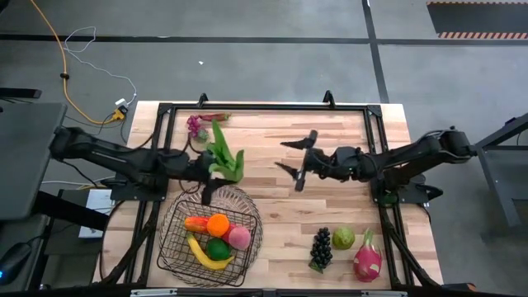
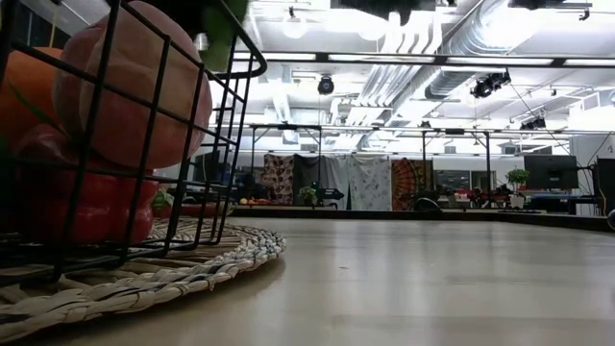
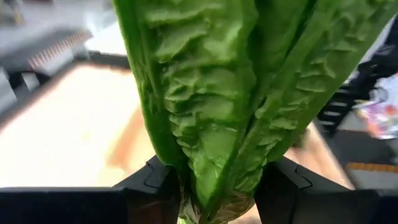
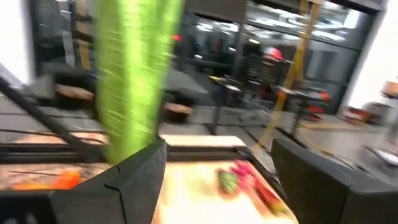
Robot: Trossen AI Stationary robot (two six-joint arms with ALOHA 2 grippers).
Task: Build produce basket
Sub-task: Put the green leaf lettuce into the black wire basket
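Green lettuce pinched in left gripper above basket; right gripper spread.

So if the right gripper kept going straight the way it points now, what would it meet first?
Probably the long green leafy lettuce held in the left gripper. The open right gripper points across the table toward it with bare wood between, though relative height is unclear.

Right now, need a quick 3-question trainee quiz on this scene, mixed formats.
1. True or false: the left claw grips the lettuce.
2. Which lies in the basket: A grapes, B banana, C dragon fruit?
3. Fill in: the right claw, over mid-table, stands ___ and holds nothing.
Key: 1 true; 2 B; 3 open.
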